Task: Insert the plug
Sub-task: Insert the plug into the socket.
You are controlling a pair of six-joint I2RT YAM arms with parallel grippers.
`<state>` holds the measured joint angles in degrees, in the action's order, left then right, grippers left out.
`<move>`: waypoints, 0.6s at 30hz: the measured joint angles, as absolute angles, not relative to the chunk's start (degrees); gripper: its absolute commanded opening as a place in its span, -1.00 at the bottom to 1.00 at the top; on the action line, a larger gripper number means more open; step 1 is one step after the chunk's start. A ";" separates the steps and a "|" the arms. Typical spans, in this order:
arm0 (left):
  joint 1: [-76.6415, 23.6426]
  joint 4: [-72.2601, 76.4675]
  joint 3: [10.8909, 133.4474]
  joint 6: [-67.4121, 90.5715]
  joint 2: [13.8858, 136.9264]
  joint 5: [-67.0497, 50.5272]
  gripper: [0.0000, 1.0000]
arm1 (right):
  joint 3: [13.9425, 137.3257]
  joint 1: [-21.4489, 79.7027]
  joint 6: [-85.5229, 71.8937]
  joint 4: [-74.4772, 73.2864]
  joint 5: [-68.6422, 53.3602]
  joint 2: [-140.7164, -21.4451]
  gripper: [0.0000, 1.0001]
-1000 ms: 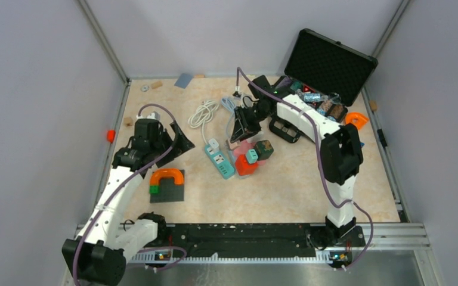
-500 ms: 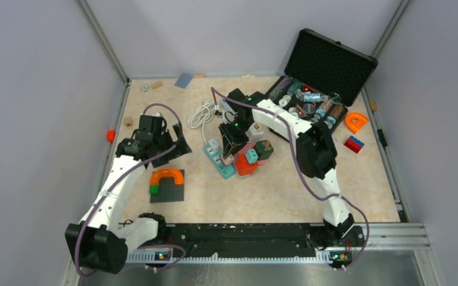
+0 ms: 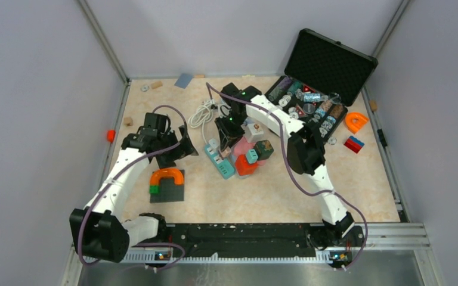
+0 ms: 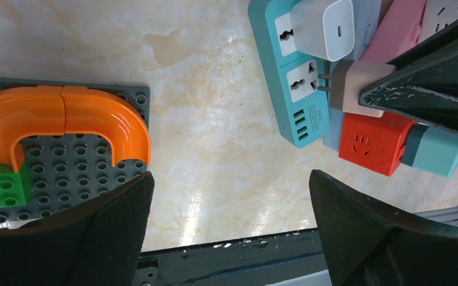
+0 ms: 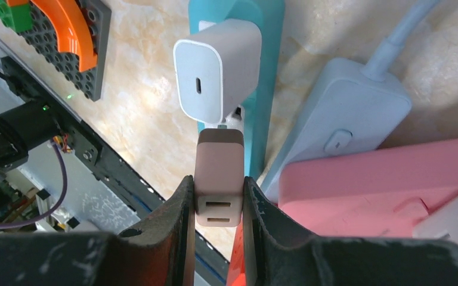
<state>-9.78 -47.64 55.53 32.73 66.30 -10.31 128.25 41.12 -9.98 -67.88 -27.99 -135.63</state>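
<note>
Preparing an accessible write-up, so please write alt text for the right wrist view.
The right gripper pinches a beige charger plug, prongs aimed at a teal power strip, next to a white charger already plugged in. A light blue strip and a pink strip lie alongside.

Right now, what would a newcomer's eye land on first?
The right gripper, shut on a beige plug, holds it prongs-first at the teal strip, just beside a white charger already plugged in, mid-table. The left gripper hangs wide open to the left, near an orange arch on a grey plate. An open black case sits at the far right corner.
</note>
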 measured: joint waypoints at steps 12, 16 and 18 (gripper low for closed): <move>-9.74 -47.59 55.53 32.84 69.41 -13.58 0.97 | 129.40 41.32 -8.49 -70.52 -24.93 -136.66 -1.00; -9.74 -47.59 55.53 32.93 69.60 -14.17 0.97 | 129.38 41.52 -8.21 -70.28 -25.23 -136.68 -1.00; -9.74 -47.59 55.53 33.04 69.60 -14.31 0.97 | 129.38 41.58 -8.12 -70.08 -25.30 -136.68 -1.00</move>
<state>-9.74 -47.59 55.53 33.04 69.60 -14.31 129.38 41.58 -8.12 -70.08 -25.30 -136.68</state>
